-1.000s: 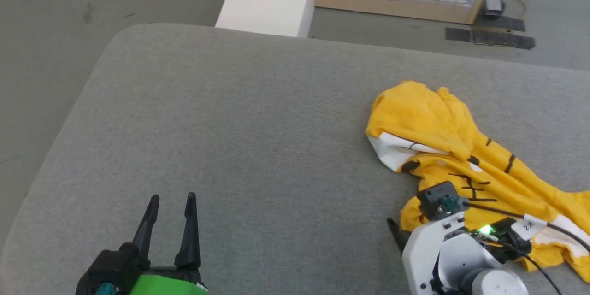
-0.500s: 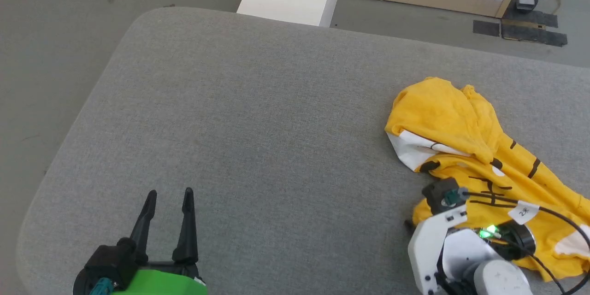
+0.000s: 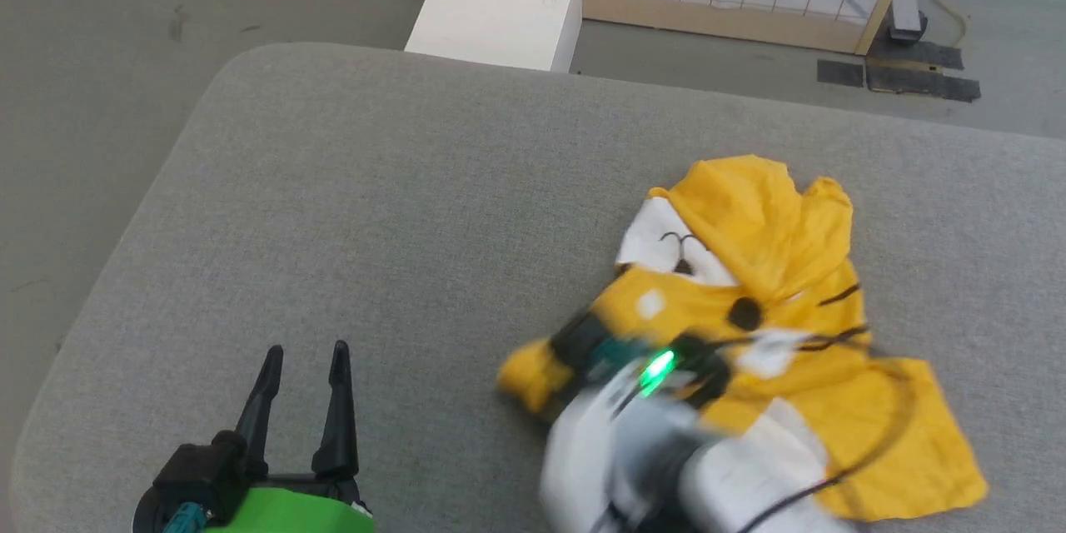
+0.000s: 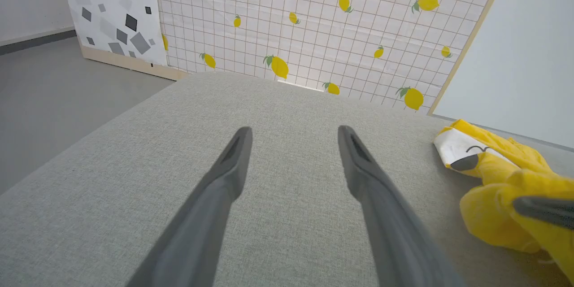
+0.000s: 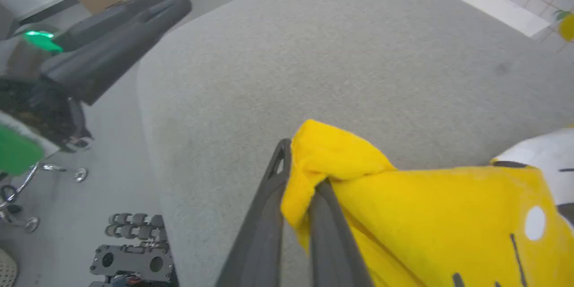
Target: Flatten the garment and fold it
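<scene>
Gripping an edge fold of the yellow T-shirt (image 3: 749, 225), the right claw (image 5: 300, 166) is clenched; the left claw (image 3: 306, 352) stands released. The shallow bite may slip under drag, leaving cloth bunched.

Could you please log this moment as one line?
right hand: shut on garment | left hand: open | garment: crumpled on grey pad

The garment (image 3: 749, 241) is bright yellow, with white patches, thin black lines and black blobs. The pad (image 3: 375, 208) is plain speckled grey. At twelve o'clock stands a screen (image 4: 314, 31) of white grid tiles dotted with yellow lemons and green leaves. My left gripper (image 3: 306, 350) has black fingers and a green wrist.
</scene>
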Motion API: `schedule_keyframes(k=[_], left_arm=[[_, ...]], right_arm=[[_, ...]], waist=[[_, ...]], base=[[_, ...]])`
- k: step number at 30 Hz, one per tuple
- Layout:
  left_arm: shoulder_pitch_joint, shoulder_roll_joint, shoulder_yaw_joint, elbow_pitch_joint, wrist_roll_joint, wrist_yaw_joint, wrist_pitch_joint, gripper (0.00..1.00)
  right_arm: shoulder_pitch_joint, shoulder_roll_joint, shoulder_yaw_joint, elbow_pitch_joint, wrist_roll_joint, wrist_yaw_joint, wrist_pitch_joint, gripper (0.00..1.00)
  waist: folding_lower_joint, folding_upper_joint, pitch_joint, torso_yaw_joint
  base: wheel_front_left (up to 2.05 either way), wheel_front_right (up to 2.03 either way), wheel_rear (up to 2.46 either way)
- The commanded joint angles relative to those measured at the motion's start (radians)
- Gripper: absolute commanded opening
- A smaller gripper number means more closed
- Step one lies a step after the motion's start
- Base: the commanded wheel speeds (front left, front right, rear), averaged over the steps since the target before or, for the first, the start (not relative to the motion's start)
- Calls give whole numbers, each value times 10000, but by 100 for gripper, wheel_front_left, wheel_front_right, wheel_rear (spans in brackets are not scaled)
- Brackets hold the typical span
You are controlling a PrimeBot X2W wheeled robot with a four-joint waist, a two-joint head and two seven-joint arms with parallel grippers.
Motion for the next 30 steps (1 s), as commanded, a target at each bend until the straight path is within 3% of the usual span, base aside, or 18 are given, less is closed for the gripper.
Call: schedule_keyframes(k=[1, 3, 5, 6, 7, 8, 13, 20, 26, 30], left_arm=[[-25, -37, -17, 23, -62, 12, -45, 100], [-6, -37, -49, 45, -87, 8, -45, 100], [28, -37, -47, 74, -93, 6, -45, 100], [38, -37, -45, 85, -90, 2, -45, 100], [52, -37, -40, 95, -89, -2, -45, 100], [63, -37, -36, 106, -93, -5, -45, 100], [183, -37, 7, 181, -51, -13, -45, 100], [420, -37, -71, 124, 14, 35, -45, 100], [584, -37, -39, -16, 85, 82, -45, 100], [597, -37, -40, -55, 81, 67, -45, 100]], right_arm=[[-66, 22, 530, 227, 287, -13, 63, 0], [-10, 22, 1515, 804, 816, -13, 358, 0], [28, 22, 1797, 1437, 969, -13, 534, 3], [20, 22, 1860, 1734, 932, -13, 620, 29], [33, 22, 1791, 2027, 932, -13, 588, 78], [35, 22, 1668, 2204, 904, -13, 474, 100], [54, 22, 992, 2494, 1022, -13, -71, 100], [584, 22, -1023, 1438, 1155, -13, -836, 100], [1719, 22, -3469, -1, -557, -13, -1555, 100], [2604, 22, -4855, -730, -1523, -13, -953, 100]], waist=[[0, 0, -32, 58], [0, 0, -43, 172], [0, 0, -35, 253], [0, 0, -32, 279], [0, 0, -32, 301], [0, 0, -34, 314], [0, 0, -177, 202], [0, 0, -543, -237], [0, 0, -595, -639], [0, 0, -510, -822]], base=[[0, 0, 0], [0, 0, 0], [0, 0, 0], [0, 0, 0], [0, 0, 0], [0, 0, 0], [0, 0, 0], [0, 0, 0], [0, 0, 0], [0, 0, 0]])
